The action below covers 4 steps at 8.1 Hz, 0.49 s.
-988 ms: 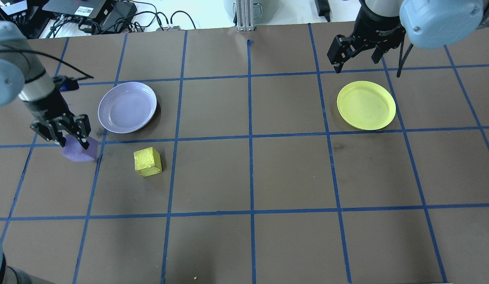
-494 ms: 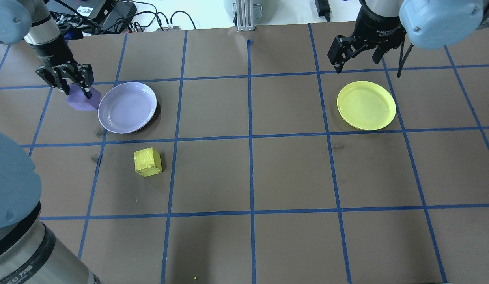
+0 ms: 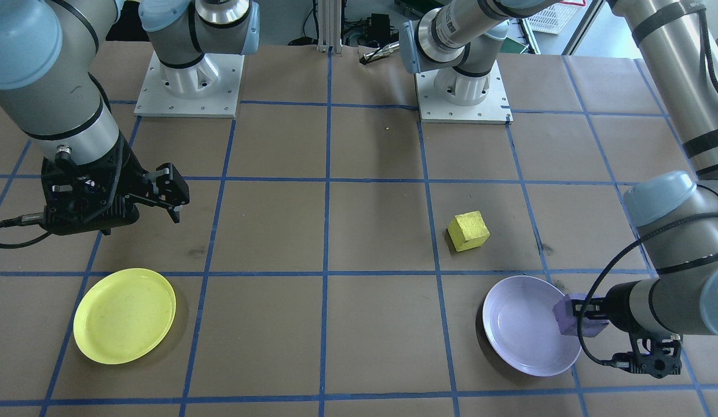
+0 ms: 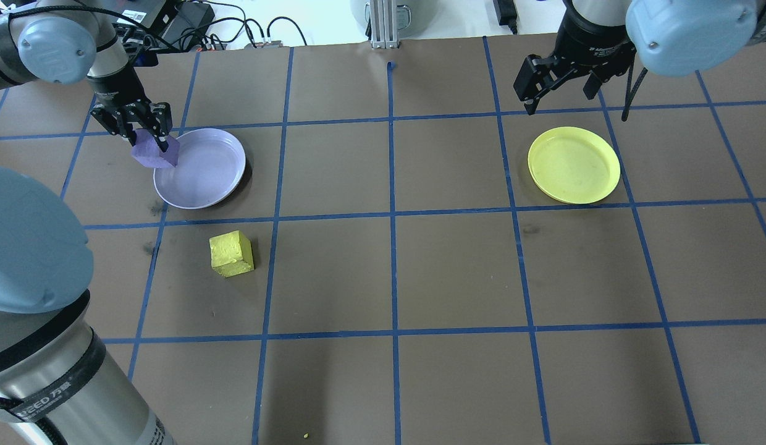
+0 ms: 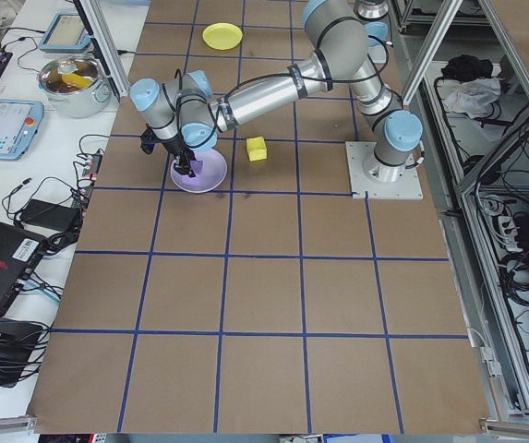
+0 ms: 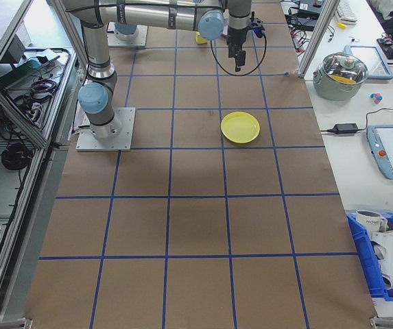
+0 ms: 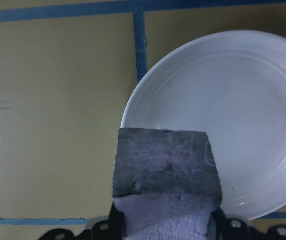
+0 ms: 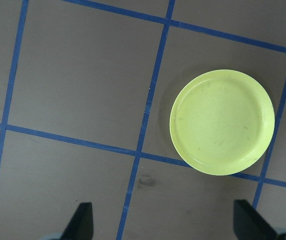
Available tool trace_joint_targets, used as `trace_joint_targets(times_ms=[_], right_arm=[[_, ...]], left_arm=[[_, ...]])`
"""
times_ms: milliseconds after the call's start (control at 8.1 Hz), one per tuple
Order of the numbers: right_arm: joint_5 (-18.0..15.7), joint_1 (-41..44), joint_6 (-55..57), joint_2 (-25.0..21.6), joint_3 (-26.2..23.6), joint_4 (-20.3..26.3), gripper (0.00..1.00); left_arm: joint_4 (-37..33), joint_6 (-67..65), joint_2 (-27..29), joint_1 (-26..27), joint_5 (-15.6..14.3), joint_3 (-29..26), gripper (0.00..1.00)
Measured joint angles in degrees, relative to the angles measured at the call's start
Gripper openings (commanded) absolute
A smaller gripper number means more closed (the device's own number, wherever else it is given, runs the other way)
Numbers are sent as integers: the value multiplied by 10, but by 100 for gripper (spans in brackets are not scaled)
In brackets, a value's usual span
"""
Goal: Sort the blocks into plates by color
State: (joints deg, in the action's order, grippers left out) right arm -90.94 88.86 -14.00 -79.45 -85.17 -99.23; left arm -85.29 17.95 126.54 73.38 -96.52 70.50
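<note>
My left gripper [image 4: 149, 137] is shut on the purple block [image 4: 154, 153] and holds it above the left rim of the lavender plate [image 4: 204, 170]. From the front, that block [image 3: 571, 320] hangs over the plate's edge [image 3: 521, 333]; the left wrist view has the block [image 7: 165, 167] in front of the plate [image 7: 237, 115]. The yellow block [image 4: 231, 253] lies on the table below the lavender plate. My right gripper [image 4: 559, 93] hangs open and holds nothing, above and behind the yellow plate [image 4: 573, 164], which also shows in the right wrist view [image 8: 222, 121].
Brown paper with a blue tape grid covers the table [image 4: 395, 272]. Cables and electronics [image 4: 173, 25] lie beyond the far edge. My left arm's elbow [image 4: 31, 247] bulks over the near left corner.
My left gripper has carried the purple block toward the far edge, then right until it hangs over the lavender plate's rim. The right arm and the yellow block have not moved.
</note>
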Motion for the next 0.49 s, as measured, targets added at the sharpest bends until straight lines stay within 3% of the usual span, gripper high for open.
trace_joint_targets(times_ms=[370,494], right_arm=[[3,0,0,0,0,0,100],[4,0,0,-1,0,0,100]], left_arm=[[5,-21,8,2,1,2,1],[5,-25,11,3,1,3,10]])
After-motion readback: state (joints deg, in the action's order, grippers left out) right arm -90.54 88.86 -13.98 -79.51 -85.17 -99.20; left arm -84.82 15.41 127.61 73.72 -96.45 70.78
